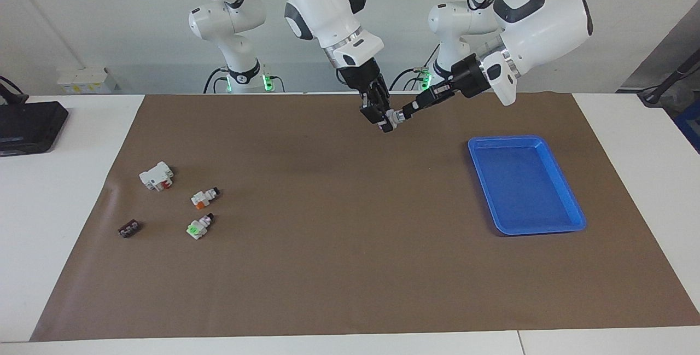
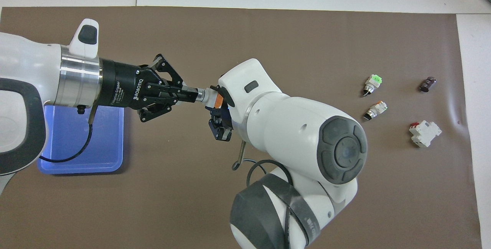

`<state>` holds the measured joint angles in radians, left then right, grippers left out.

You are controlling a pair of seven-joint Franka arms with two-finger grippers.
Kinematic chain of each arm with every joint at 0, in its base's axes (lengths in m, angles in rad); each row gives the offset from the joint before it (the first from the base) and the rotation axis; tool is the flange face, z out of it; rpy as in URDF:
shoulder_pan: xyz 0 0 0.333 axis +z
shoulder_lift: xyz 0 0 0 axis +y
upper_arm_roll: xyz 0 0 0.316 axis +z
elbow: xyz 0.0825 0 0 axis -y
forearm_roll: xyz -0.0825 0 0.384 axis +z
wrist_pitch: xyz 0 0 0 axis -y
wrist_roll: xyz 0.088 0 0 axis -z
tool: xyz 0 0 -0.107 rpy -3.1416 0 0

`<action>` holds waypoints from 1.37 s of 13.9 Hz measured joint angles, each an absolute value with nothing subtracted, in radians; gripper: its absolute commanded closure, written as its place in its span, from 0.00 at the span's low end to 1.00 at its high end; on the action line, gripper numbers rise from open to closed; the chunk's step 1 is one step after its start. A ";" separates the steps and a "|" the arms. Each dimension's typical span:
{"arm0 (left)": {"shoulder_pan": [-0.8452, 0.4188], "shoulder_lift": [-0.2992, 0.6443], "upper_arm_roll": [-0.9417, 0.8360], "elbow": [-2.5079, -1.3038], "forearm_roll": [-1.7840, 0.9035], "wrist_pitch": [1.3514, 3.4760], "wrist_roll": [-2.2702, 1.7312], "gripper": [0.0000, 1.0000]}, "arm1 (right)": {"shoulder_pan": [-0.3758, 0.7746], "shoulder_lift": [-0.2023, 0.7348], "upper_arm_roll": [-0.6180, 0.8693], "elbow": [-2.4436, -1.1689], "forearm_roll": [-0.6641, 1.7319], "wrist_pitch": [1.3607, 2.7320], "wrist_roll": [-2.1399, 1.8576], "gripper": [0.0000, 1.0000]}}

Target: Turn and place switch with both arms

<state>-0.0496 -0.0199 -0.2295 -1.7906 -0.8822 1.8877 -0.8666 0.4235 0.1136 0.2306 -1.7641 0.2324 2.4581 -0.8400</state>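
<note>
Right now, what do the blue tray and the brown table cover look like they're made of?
The blue tray looks like moulded plastic: uniform colour, rounded raised rim, slight sheen. The brown cover looks like matte paper or thin sheet, hedged: it lies flat with a small crease near its edge toward the right arm's end.

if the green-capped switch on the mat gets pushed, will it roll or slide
The green-capped switch lies on its side, with a blocky white body and a round dark end, so it would probably slide or pivot rather than roll far. It looks small, rigid plastic, likely light. The brown mat may add some friction.
</note>
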 measured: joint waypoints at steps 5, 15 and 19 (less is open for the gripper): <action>-0.056 -0.024 -0.230 -1.794 -0.883 1.914 -1.149 1.00 | 0.423 0.114 0.228 -1.763 0.228 2.463 -0.840 1.00; -0.072 -0.042 -0.231 -1.837 -0.884 2.009 -1.634 1.00 | 0.422 0.131 0.226 -1.761 0.214 2.483 -0.840 1.00; -0.078 -0.053 -0.232 -1.854 -0.886 2.045 -1.761 1.00 | 0.421 0.134 0.226 -1.760 0.213 2.488 -0.840 1.00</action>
